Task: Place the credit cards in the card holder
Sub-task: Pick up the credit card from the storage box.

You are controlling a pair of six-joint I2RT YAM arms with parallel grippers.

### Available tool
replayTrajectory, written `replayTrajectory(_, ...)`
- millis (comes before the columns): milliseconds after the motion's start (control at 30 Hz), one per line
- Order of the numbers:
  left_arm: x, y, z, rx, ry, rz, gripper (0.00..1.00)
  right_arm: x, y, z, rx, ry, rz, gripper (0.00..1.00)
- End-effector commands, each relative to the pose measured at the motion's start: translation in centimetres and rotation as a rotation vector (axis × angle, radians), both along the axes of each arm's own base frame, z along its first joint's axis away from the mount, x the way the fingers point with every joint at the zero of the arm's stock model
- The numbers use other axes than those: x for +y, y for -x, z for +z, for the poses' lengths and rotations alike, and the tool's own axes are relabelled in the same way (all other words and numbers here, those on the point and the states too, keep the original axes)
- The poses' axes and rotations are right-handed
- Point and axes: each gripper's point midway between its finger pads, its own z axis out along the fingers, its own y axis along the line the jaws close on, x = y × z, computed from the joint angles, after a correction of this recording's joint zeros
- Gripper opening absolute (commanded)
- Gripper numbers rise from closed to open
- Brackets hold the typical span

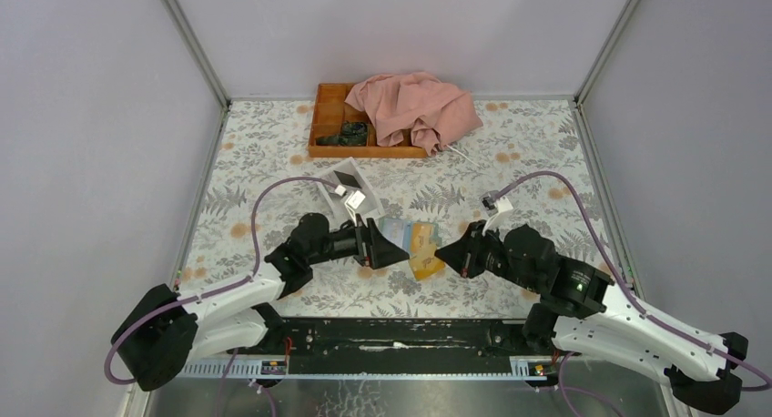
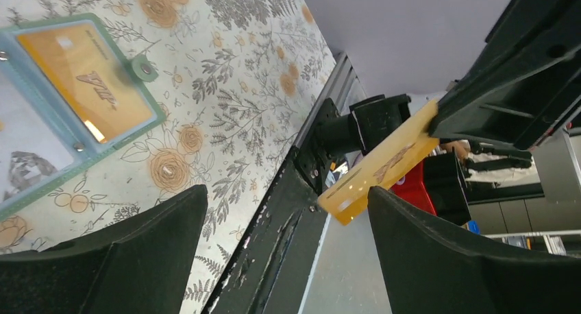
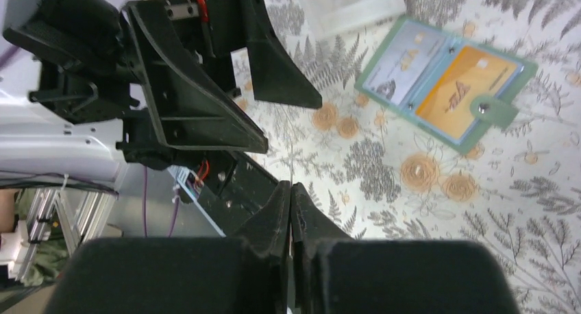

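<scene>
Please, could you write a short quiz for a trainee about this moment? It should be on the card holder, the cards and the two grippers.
1. True or false: the card holder lies open, with cards showing inside it.
2. What is the right gripper shut on? A) nothing B) an orange card C) the card holder
3. Fill in the missing word: the jaws of the left gripper stand ____, with nothing between them.
Key: 1 true; 2 B; 3 open.
</scene>
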Motion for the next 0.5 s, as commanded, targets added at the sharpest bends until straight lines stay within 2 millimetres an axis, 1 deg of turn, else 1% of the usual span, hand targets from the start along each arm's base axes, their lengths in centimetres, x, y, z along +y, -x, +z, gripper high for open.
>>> replayTrajectory(0, -1.3, 0.7, 3.0, -0.137, 0.080, -0.093, 0.93, 0.1, 1.3, -1.8, 0.076, 0.007, 0.035, 0.00)
replayTrajectory(167, -2.3, 2.1, 3.7, -0.173, 0.095, -0.199, 0.89, 0.7, 2.0, -2.7, 0.102, -0.013, 0.075, 0.00)
replayTrajectory(300, -2.9, 3.3, 4.0, -0.175, 0.104, -0.277, 0.86, 1.2, 2.4, -2.8, 0.116, -0.029, 0.103, 0.00)
replayTrajectory(400, -3.1, 4.2, 3.7, -0.171, 0.101, -0.319, 0.84, 1.3, 2.7, -2.6, 0.121, -0.037, 0.115, 0.00)
replayTrajectory(467, -3.3, 4.4, 3.2, -0.166, 0.084, -0.331, 0.84, 1.4, 2.9, -2.5, 0.125, -0.046, 0.126, 0.00)
